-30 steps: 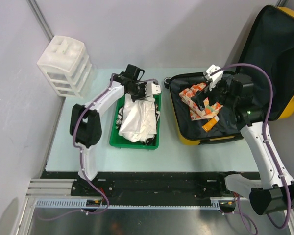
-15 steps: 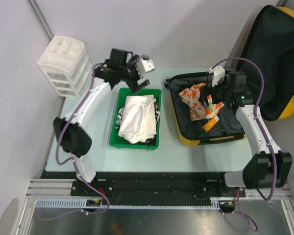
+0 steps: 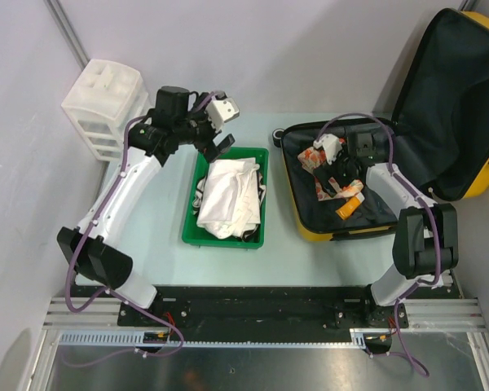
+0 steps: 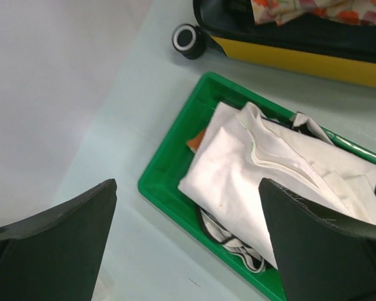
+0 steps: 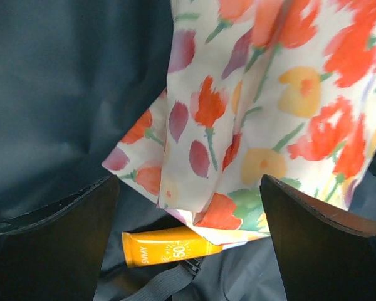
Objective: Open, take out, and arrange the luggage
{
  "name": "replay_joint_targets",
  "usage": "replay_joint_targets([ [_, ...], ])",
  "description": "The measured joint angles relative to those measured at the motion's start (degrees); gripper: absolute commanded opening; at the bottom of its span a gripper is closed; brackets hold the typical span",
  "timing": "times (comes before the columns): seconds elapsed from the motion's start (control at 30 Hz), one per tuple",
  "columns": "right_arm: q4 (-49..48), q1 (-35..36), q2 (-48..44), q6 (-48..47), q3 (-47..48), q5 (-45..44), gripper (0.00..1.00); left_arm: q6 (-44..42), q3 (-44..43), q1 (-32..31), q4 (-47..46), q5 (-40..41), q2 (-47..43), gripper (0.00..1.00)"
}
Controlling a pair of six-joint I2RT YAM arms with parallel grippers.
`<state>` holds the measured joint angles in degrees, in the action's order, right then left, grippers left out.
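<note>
My table [image 3: 159,244] is pale, a light green-white, and its top is smooth. Behind the table stands a plain grey back wall [image 3: 293,49]. A grey side wall [image 3: 16,179] runs along the table's left side. Where the two walls meet, past the table's far left corner, a thin metal post [image 3: 68,31] goes up. On that far left corner sits a small white set of drawers [image 3: 106,102], close to the side wall. Along the table's near edge lies a black bar [image 3: 269,303]. Just past it is a silver rail [image 3: 253,339] with little teeth, then a shiny grey metal sheet [image 3: 253,368]. The light is soft and even, and the shadows on the table are faint.
</note>
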<state>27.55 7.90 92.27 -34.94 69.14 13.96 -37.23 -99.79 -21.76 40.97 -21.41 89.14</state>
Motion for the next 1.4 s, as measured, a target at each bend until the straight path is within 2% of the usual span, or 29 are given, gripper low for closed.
replay_joint_targets([
  [0.23,-0.20,0.07,1.51,-10.71,-4.46,0.00,1.00,0.87,1.57,0.04,1.11,0.24,-0.02,1.00],
  [0.57,0.42,0.59,4.48,-20.81,-4.63,1.92,1.00,1.07,1.60,0.04,1.14,0.26,-0.02,1.00],
  [0.77,-4.24,1.46,5.20,-24.33,-6.54,0.37,0.99,1.03,1.60,0.04,1.14,0.28,-0.02,1.00],
  [0.87,-7.65,2.05,5.22,-25.27,-8.20,-0.17,0.83,0.96,1.60,0.04,1.14,0.26,-0.02,1.00],
  [0.97,-10.49,2.49,5.22,-25.22,-9.33,-0.37,0.58,0.83,1.57,0.04,1.11,0.28,-0.02,1.00],
  [1.13,-12.41,2.93,5.22,-25.03,-9.94,0.37,0.31,0.79,1.57,0.04,1.14,0.28,-0.02,1.00],
  [1.17,-12.76,2.93,5.11,-25.11,-10.03,0.48,0.23,0.79,1.57,0.04,1.11,0.28,-0.02,1.00],
  [1.23,-13.81,2.78,4.55,-25.44,-10.03,-0.50,0.16,0.79,1.57,0.04,1.14,0.26,-0.02,1.00],
  [1.27,-14.21,2.51,4.02,-25.42,-10.05,-1.51,0.09,0.79,1.57,0.04,1.11,0.26,-0.02,1.00],
  [1.33,-14.67,1.62,2.60,-25.35,-10.10,-2.82,0.00,0.76,1.57,0.04,1.11,0.22,-0.02,1.00],
  [1.4,-15.10,0.87,0.70,-24.92,-10.10,-3.48,0.00,0.76,1.55,0.04,1.14,0.15,-0.02,1.00],
])
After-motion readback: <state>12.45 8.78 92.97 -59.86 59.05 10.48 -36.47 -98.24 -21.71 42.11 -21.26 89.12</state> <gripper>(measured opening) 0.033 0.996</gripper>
